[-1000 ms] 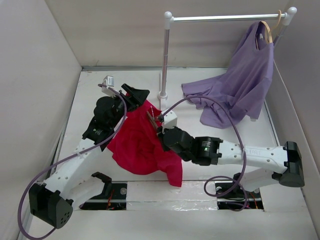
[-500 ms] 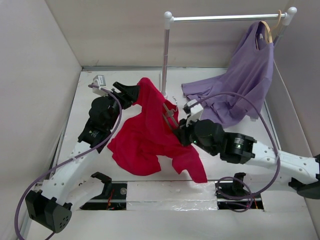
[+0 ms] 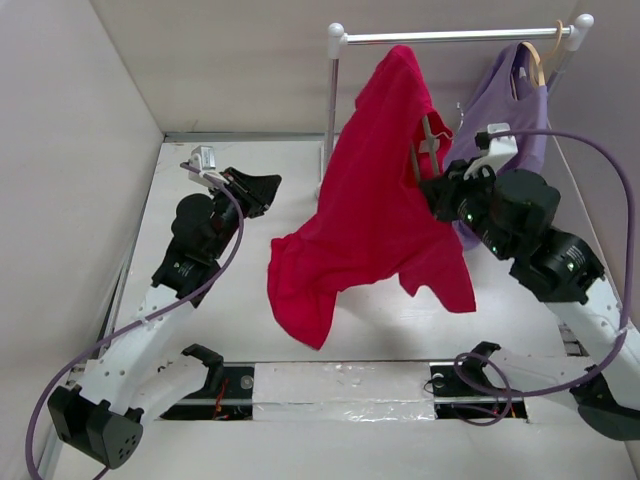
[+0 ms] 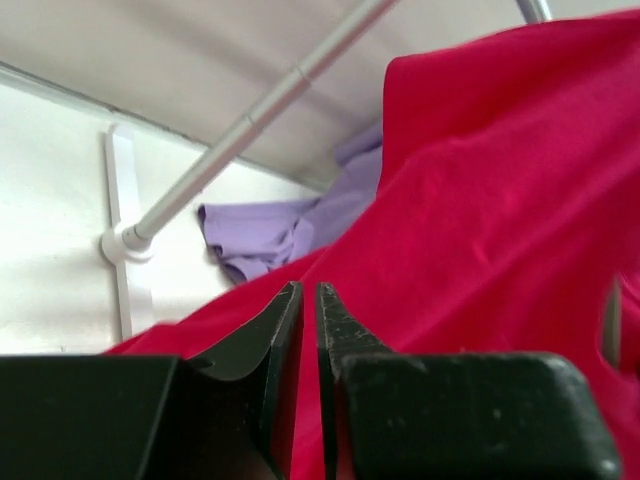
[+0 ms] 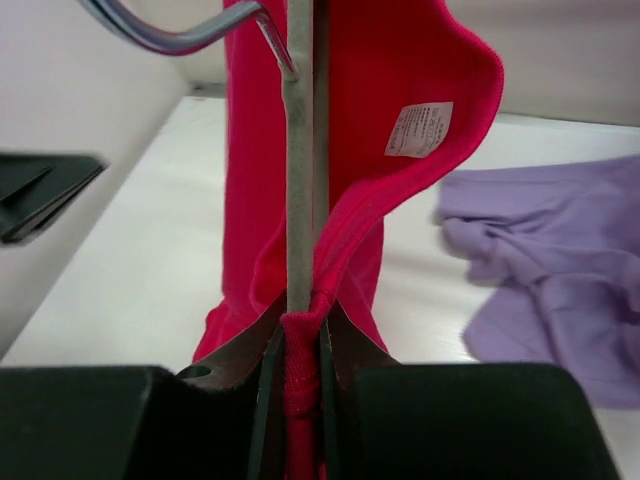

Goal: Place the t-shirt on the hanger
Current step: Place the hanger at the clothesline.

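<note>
The right arm is raised near the clothes rail [image 3: 455, 36], and its right fingers [image 5: 250, 352] are clenched on a bunch of the t-shirt [image 3: 380, 210] together with the thin grey stem of the hanger [image 5: 299, 180], which is pressed against the same fold. From the right wrist view the stem runs straight up out of the pinch to the curved hook, with the red collar and its white label [image 5: 418, 130] looped just beside it. From above, the t-shirt hangs long and loose from that grip, its top edge close under the rail – whether it touches the rail cannot be told – and its lower folds drooping over the white bench [image 3: 290, 170]. The left fingers [image 4: 270, 330] are drawn together with only a thin slit between them and nothing in it – they sit high over the bench, apart from the red cloth. A purple shirt [image 3: 505, 110] hangs from a pale wooden hanger [image 3: 538, 62] at the rail's right end.
</note>
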`<state>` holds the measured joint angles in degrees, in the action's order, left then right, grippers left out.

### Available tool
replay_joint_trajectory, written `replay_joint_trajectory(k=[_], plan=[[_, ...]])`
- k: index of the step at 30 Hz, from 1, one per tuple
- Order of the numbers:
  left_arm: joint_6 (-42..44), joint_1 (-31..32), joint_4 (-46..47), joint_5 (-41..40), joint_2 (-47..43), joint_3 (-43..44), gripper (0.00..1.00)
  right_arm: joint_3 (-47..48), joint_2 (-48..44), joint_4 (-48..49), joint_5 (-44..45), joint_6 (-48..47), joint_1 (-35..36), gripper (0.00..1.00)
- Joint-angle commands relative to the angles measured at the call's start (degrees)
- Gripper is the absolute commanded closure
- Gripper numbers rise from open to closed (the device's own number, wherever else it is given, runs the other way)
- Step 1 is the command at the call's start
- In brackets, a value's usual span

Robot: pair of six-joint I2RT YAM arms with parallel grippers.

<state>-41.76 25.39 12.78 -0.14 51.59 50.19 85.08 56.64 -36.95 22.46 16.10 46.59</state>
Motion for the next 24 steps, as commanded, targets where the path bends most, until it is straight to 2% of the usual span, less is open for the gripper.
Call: replay_joint_trajectory(k=[1,4,11,17,22,24], plan=[[2.56,-0.16,-1.26,6.89,-1.75,0.97,0.92,0.79,2.68,-0.84,-7.24,-2.74,-9.30,1.00],[4.48,-0.16,-4.85,7.61,-3.86,0.17,0.89,2.81,4.96,-1.55,-10.59,-3.26,-17.72,1.00],[11.07,-0.16,-16.53,7.61,-10.19,2.98,0.83,13.17,12.96,0.12,-16.21,-3.44,-30.31,1.00],[15.03,-0.16,-22.35,5.07,-14.59,3.42,0.80,24.60,23.50,-2.25,-18.32,-4.76,-35.24,1.00],[17.58,-0.16,-21.21,5.32,-15.03,1.57,0.78,27.50,29.04,-0.58,-25.26,-5.11,-42.09,1.00],[18.03,-0.16,-20.60,5.68,-14.59,0.96,0.78,30.66,31.77,-0.84,-25.71,-5.28,-42.63,1.00]])
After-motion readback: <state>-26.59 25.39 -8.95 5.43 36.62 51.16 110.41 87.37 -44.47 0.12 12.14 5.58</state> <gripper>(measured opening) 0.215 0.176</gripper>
